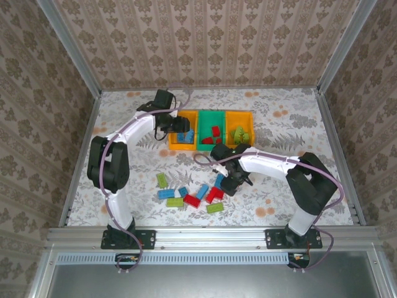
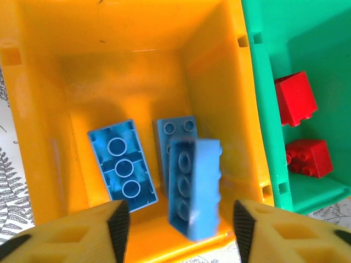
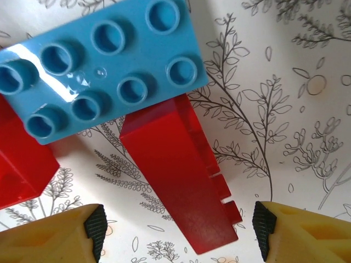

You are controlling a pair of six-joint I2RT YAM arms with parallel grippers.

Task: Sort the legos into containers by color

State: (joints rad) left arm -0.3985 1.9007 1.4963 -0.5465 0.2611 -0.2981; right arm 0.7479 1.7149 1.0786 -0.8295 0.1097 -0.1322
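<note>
Left claw: gapes wide over the left orange-yellow bin of the containers, grips nothing, leaves a gap on both sides of a slightly blurred blue brick tilted on end between the yellow, black-padded fingers; cannot tell whether resting on the bin or in the air. Below it, on the smooth, glossy bin floor: two more blue bricks, one hollow side up with three round tubes, the other studs up and partly hidden. Next door in the green bin: three red bricks, blocky and smooth. Right claw: likewise spread wide, low over the flower-printed tabletop, touches nothing, straddles a long glossy red brick lying on its side, notched along one edge. At its far end, against or over it (cannot tell which): a shiny blue two-by-four brick, studs up; at the left edge, part of another red piece. From above: loose legos in red, blue and light green scattered on the tabletop around the right claw, in front of the containers; blue pieces in the left bin, red in the green middle one, light green pieces in the right orange-yellow bin.
</note>
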